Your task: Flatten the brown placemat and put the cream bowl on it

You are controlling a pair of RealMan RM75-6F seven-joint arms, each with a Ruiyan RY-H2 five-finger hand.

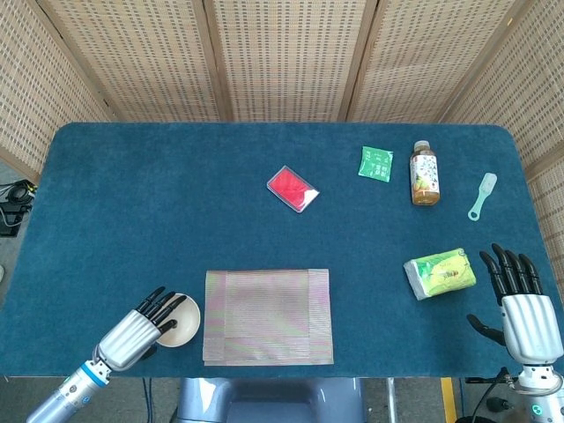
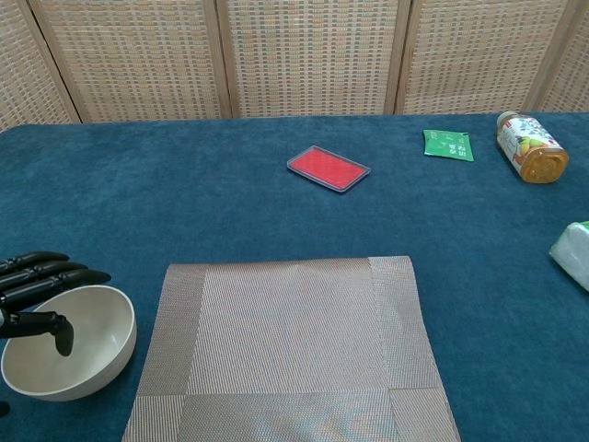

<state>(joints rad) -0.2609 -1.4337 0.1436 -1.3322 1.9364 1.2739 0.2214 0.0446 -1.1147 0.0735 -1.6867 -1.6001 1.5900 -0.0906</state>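
The brown placemat [image 1: 268,315] [image 2: 292,350] lies flat near the table's front edge, a little left of centre. Just left of it sits the cream bowl [image 1: 183,322] [image 2: 85,345]. My left hand [image 1: 143,329] [image 2: 37,293] hovers over the bowl's left rim, fingers spread above it and the index finger hanging into the bowl; it holds nothing. My right hand [image 1: 518,301] hovers open at the front right corner, fingers spread, apart from everything; the chest view does not show it.
A red flat case [image 1: 292,189] lies mid-table. At the back right are a green sachet [image 1: 376,164], a drink bottle [image 1: 424,173] on its side and a pale green brush [image 1: 482,195]. A green tissue pack [image 1: 440,273] sits left of my right hand. Woven screens stand behind.
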